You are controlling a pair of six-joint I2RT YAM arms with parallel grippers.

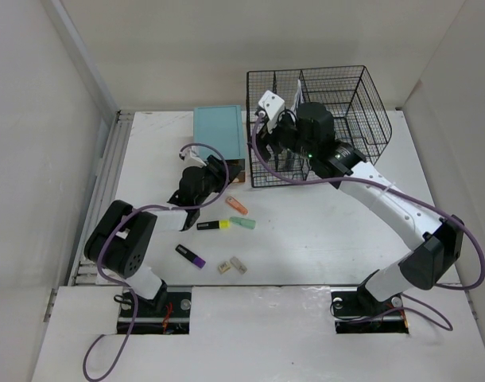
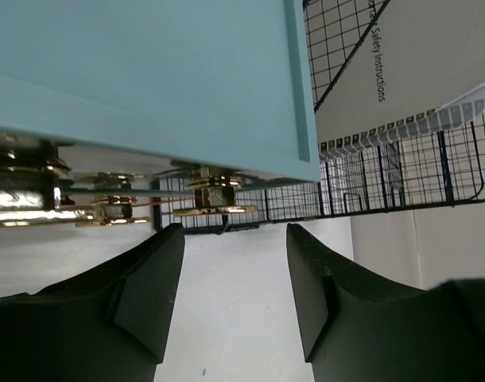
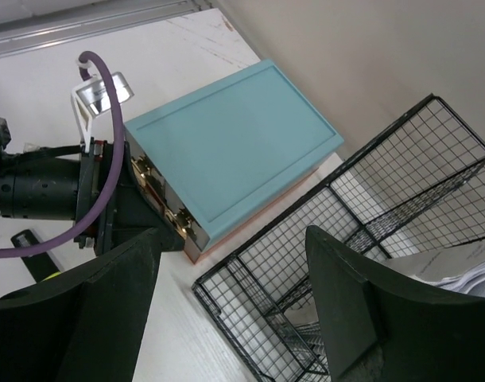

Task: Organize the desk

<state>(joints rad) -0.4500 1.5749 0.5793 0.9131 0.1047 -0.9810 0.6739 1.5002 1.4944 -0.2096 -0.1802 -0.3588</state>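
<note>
Several markers (image 1: 242, 223) litter the desk (image 1: 306, 239) before drawer box (image 1: 219, 131) and wire rack (image 1: 362, 103).

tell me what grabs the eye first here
The black wire rack stands out at the far right of the desk, with the right hand open above its near-left corner. Just left of it sits a teal box, the open left hand close to its front. Loose markers lie scattered nearer the arms.
</note>
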